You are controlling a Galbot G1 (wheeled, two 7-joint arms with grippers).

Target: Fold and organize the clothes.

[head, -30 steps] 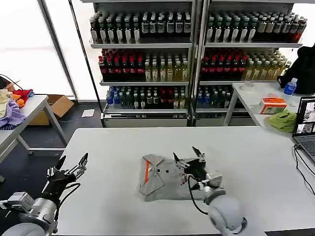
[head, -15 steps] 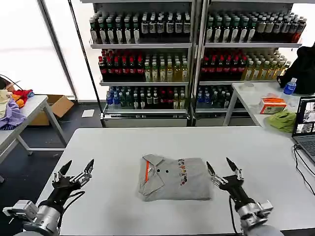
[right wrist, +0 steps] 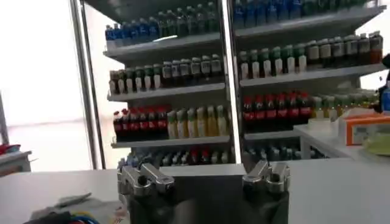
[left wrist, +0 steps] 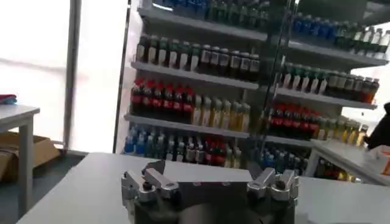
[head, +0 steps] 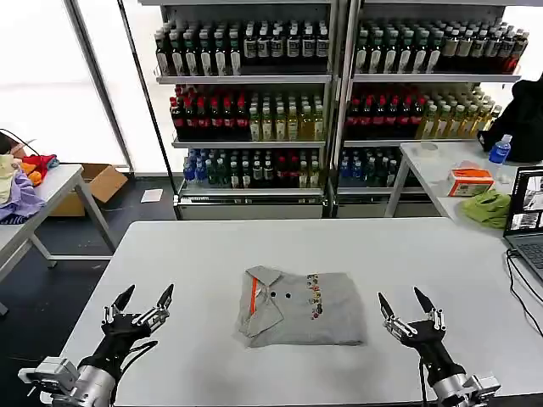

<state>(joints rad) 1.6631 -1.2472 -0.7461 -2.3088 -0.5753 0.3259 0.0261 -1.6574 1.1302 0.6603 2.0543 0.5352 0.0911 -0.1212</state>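
Note:
The clothes are one light grey polo shirt [head: 299, 309], folded into a rectangle at the middle of the white table [head: 212, 246]. Its collar and orange-lined placket point left, and the small multicoloured print faces up. My left gripper [head: 148, 293] stands open near the table's front left, well clear of the shirt. My right gripper [head: 400, 297] stands open just off the shirt's right edge, holding nothing. In the left wrist view the left gripper [left wrist: 208, 180] has its fingers spread over bare table. In the right wrist view the right gripper [right wrist: 204, 176] is spread too, and a corner of the shirt [right wrist: 70, 210] lies beside it.
Shelves of bottles [head: 254, 110] stand behind the table. A side table at the right carries a laptop [head: 528, 212], a lime-green cloth [head: 488, 208] and an orange box [head: 471, 181]. Another table at the left bears coloured garments [head: 19, 191]. A cardboard box [head: 102, 180] sits on the floor.
My right gripper has drawn back off the shirt to its right side and toward the front edge. My left gripper has shifted slightly right. The shirt lies still, fully uncovered.

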